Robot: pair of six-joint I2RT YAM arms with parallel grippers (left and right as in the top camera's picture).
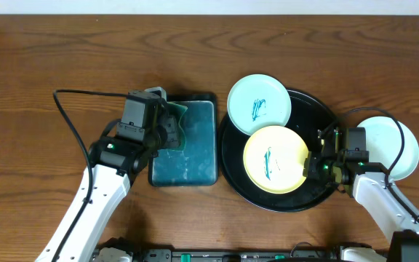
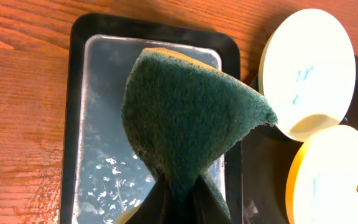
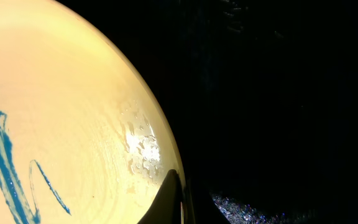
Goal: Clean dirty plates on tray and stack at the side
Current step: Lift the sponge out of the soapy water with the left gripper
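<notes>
The black tray (image 1: 313, 116) holds a yellow plate (image 1: 286, 149) with teal scribbles. A pale mint plate (image 1: 259, 104) with teal scribbles rests on the tray's upper left rim. A second mint plate (image 1: 407, 149) with no marks lies on the table to the right, partly behind my right arm. My right gripper (image 1: 313, 166) is shut on the yellow plate's right rim; the right wrist view shows its fingers (image 3: 180, 193) clamping the wet yellow rim (image 3: 61, 112). My left gripper (image 2: 182, 202) is shut on a green sponge (image 2: 191, 118) above the teal tray.
The rectangular teal tray (image 1: 195, 156) with water in it stands left of the black tray, almost touching it. A black cable (image 1: 64, 109) loops over the table at the left. Bare wood lies along the back.
</notes>
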